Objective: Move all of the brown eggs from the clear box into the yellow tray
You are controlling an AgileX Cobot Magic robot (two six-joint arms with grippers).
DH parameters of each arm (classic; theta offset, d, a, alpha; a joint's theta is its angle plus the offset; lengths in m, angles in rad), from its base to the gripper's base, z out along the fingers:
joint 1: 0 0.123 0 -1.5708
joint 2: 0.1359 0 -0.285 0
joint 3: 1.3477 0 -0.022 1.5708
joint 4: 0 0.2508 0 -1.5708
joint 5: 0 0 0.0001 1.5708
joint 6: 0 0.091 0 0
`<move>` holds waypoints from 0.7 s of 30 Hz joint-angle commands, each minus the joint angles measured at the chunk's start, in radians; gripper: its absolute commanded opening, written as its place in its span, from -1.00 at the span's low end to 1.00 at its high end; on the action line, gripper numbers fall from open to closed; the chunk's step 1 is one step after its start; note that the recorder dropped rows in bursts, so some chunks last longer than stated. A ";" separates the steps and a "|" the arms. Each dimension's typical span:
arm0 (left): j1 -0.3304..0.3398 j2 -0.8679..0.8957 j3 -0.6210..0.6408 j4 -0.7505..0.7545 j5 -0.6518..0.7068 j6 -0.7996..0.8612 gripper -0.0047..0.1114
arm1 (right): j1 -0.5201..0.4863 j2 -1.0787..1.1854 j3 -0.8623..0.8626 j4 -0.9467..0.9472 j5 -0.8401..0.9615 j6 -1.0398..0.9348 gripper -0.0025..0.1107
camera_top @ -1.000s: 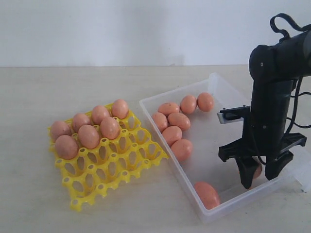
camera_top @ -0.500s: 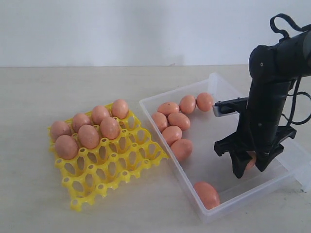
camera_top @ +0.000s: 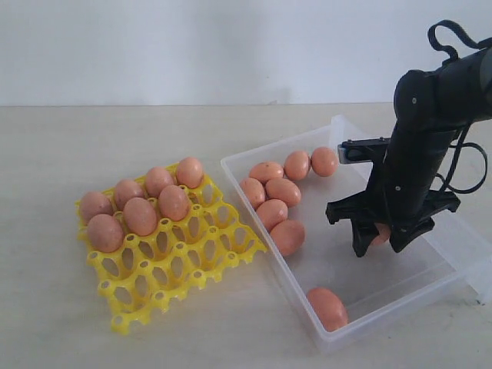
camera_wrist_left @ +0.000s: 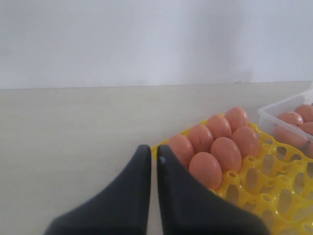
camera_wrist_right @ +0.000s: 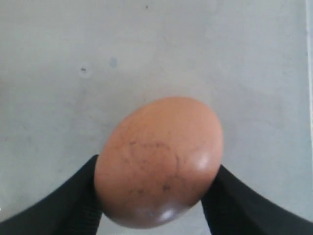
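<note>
Right claw grips one brown egg over the clear box; the egg is mostly hidden by fingers. Box cut off at 3 o'clock. Left claw pressed closed, empty, beside the yellow tray, at the box's 9 o'clock.

Right arm: matte black all over, with a thick rounded upper housing above a narrower, flat-sided link.
Cables: thin and black. One loop arches over the top of the housing, and another hangs in a curve down the outer side.
Grey box: a small silvery-grey block with a dark top, jutting from the wrist.
Crossbar: a black, angular bar, wider than the link above it, with wing-like ends.
Right fingers: black wedges, broad at the base and tapering to blunt tips; the wrist view shows a dull, unpolished finish.
Left fingers: black and smooth, wide at the base and narrowing to pointed tips, with a tiny pale speck near one tip.
</note>
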 commanded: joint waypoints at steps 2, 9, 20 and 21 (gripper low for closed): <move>0.002 -0.003 0.003 -0.001 -0.007 -0.002 -0.85 | -0.002 -0.003 0.000 -0.043 -0.034 -0.020 0.25; 0.002 -0.003 0.003 -0.001 -0.007 -0.002 -0.85 | -0.002 -0.003 0.000 -0.055 -0.025 -0.020 0.28; 0.002 -0.003 0.003 -0.001 -0.007 -0.002 -0.85 | -0.002 -0.003 0.000 -0.049 -0.068 0.042 0.28; 0.002 -0.003 0.003 -0.001 -0.007 -0.002 -0.85 | -0.002 -0.003 0.000 -0.049 -0.072 0.042 0.28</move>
